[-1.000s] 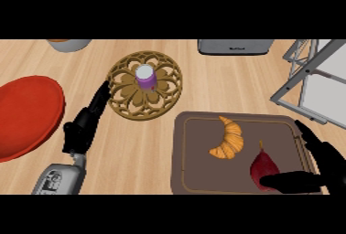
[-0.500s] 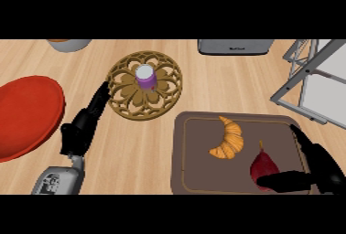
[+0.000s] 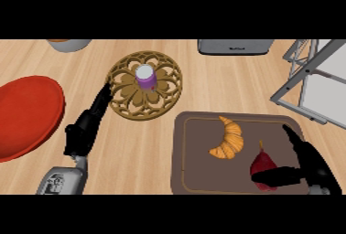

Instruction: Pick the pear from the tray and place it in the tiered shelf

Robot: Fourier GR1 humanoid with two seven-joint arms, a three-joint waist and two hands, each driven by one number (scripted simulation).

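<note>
Wooden counter [image 3: 202,91]: brown tray [image 3: 196,178], pear [image 3: 262,165], tiered shelf [image 3: 317,77] at right.

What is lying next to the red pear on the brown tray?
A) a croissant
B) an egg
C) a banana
A: a golden croissant lies on the tray just left of the pear.

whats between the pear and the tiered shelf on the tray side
In the head view, the black right gripper, brown tray surface and a strip of wooden counter lie between the dark red pear and the tiered shelf; the croissant lies off to the pear's left.
</note>
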